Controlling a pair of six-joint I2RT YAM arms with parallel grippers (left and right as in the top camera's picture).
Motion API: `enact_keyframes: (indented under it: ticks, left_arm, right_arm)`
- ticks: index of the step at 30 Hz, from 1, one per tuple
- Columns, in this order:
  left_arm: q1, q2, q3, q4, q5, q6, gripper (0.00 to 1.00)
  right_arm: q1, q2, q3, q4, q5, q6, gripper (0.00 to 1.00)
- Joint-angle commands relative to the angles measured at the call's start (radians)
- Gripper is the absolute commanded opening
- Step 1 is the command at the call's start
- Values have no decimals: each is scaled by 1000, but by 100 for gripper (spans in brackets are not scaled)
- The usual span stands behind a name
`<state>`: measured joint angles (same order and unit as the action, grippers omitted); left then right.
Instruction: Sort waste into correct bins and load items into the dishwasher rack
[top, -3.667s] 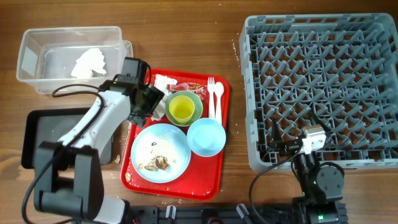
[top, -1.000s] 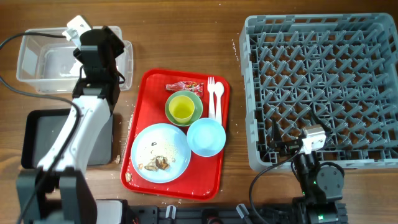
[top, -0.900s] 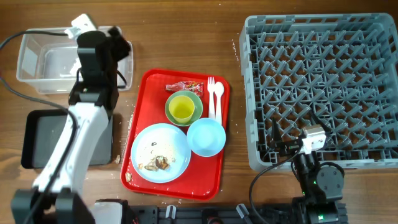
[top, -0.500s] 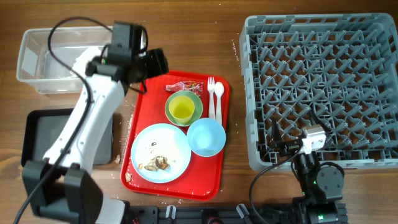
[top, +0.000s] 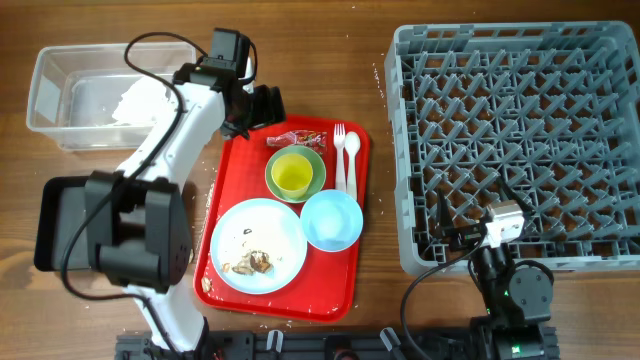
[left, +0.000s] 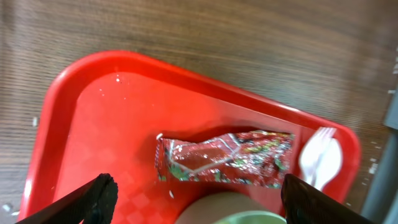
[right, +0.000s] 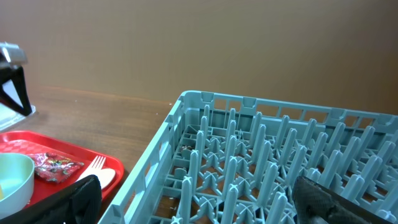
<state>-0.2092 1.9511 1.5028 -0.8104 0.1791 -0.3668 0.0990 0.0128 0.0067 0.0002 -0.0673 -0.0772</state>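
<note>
Your left gripper (left: 202, 200) hangs over the far left corner of the flat red plastic serving tray (top: 228, 165). Its two black fingers (left: 99, 193) are spread wide and hold nothing. Between them, in the left wrist view, lies the small red shiny snack wrapper (left: 225, 159), flat on the tray. The fingers do not touch the tray.

Just near of the wrapper stands the pale green bowl (top: 316, 170) with the yellow cup (top: 292, 177) inside it. To the right of them lie the white plastic fork (top: 339, 148) and the white plastic spoon (top: 351, 155), side by side. The smaller light blue bowl (top: 331, 219) sits near of the green one. The light blue plate (top: 262, 230) is at the near left of the tray, with brown food scraps (top: 252, 264) on it.

A crumpled white paper napkin (top: 138, 98) is in the clear plastic rectangular tub (top: 50, 90) at the far left. The shallow black rectangular tray (top: 55, 215) is near of the tub, partly hidden by the arm.

Your right gripper (right: 199, 205) is released too, fingers far apart, at the near edge of the large grey plastic lattice rack (top: 520, 140) on the right.
</note>
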Motion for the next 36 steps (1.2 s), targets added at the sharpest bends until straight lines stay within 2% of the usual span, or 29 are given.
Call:
enact_keyframes:
  ticks: [1,5,8,13,17,18,21,24,27,36]
  left_arm:
    - [-18,67,5,3,14,-2,84]
    - [-57,119,5,21,7,-11,83]
    - [-70,139,5,22,-71,-91,80]
    - [-69,161,5,-13,-79,-163,80]
    - [-77,190,5,-6,-78,-163,84]
    - [-79,190,5,-3,-74,-163,82]
    - [-79,190,5,13,-32,-164,62]
    - [-79,190,5,13,-31,-165,29]
    - [-76,187,9,13,-31,-165,4]
    - [-13,47,130,-64,-35,-165,4]
  right_arm:
    - [-6,-8,-2,2,-2,-9,100]
    - [-6,-8,-2,2,-2,-9,100]
    - [-6,-8,-2,2,-2,-9,100]
    - [-6,-8,-2,2,-2,-9,100]
    - [-6,-8,-2,2,-2,-9,100]
    - [-6,-8,-2,2,-2,-9,100]
    - [-6,-8,-2,2,-2,-9,100]
    - [-6,-8,-2,2,-2,-9,100]
    - [-6,-8,-2,2,-2,-9,100]
    - [-6,-8,-2,2,-2,-9,100]
